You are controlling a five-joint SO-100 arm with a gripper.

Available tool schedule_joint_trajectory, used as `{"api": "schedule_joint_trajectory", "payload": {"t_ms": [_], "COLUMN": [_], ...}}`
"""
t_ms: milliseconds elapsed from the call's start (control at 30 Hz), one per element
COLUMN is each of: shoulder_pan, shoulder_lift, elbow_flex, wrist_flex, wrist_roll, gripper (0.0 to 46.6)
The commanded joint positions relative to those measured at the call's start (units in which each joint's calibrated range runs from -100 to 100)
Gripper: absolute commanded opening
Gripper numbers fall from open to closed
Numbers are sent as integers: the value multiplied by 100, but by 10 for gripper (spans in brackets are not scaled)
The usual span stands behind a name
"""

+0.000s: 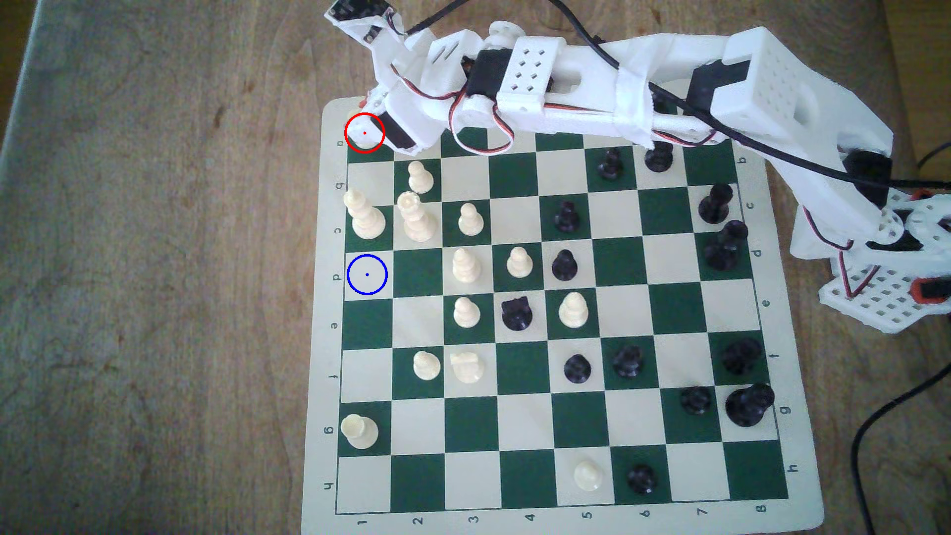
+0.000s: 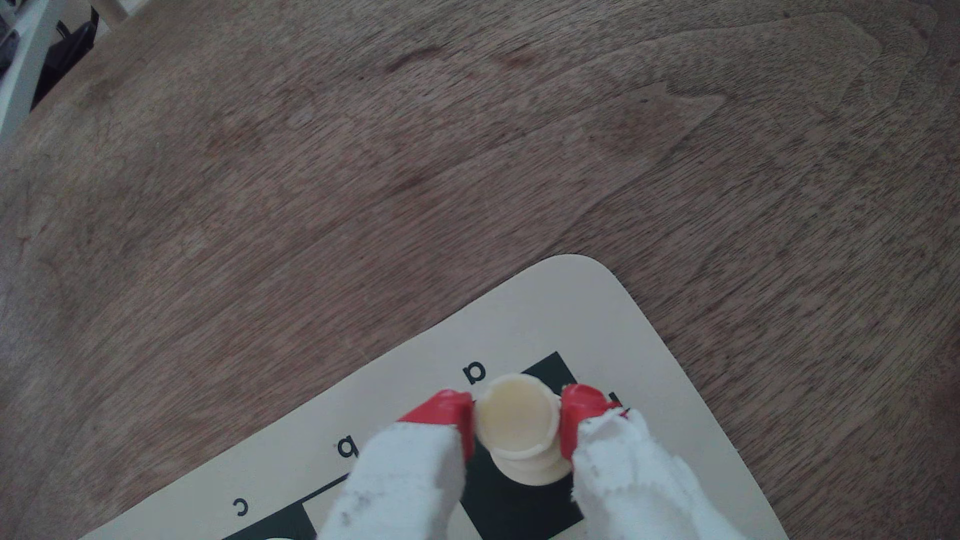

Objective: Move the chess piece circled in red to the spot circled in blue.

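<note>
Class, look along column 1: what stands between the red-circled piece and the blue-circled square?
In the exterior view, between the red-circled piece and the blue-circled square: one bare cream square, then a tall cream piece.

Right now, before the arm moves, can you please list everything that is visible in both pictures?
Table: one, brown wood, under everything.
Chess board: one, green and cream, on the table.
Chess piece circled in red: one, cream, on the dark corner square by the letter a.
Spot circled in blue: one, cream square, row d, column 1, bare.
Other cream pieces: twelve, mostly toward the exterior view's left.
Black pieces: thirteen visible, mostly toward the exterior view's right; the arm may hide more.
Cable: black, at the exterior view's right edge.
Arm: one, white, over the board's far edge.
Gripper: one, red-tipped, shut on the circled piece's head.
</note>
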Motion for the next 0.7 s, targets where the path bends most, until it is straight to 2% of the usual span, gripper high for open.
{"api": "schedule_joint_trajectory", "payload": {"t_ms": [0, 100, 467, 667], "shoulder_pan": [14, 22, -150, -573], "shoulder_lift": [-428, -699, -2754, -3891], "elbow_flex": [-728, -592, 1166, 2345], "wrist_flex": [-55, -55, -55, -63], "wrist_roll": [29, 44, 78, 83], "gripper": [3, 3, 3, 3]}}
